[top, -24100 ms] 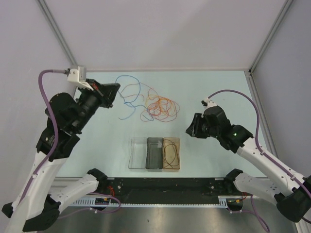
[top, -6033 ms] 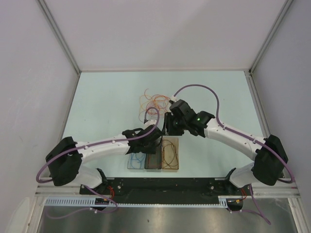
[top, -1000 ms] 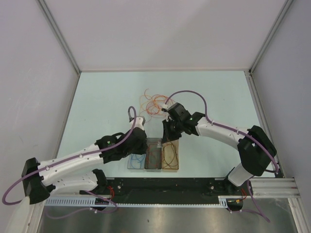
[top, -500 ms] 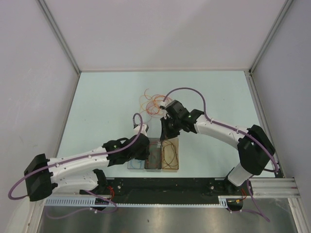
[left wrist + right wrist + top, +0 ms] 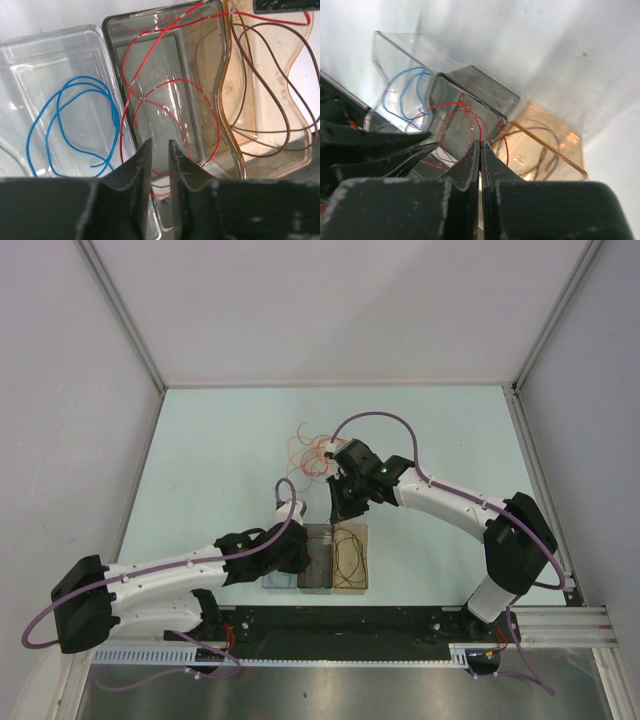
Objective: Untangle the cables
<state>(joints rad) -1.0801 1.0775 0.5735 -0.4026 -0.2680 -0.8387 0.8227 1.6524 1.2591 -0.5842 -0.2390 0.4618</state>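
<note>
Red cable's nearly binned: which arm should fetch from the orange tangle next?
Right, likely. The right gripper, shut on the red cable, hangs over the grey bin near the orange tangle and need only let go. The left gripper is low over the grey bin, farther away.

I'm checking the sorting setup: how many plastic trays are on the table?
3, side by side: clear tray with blue cable, grey tray with red cable, amber tray with brown cable. None seems hidden.
</note>
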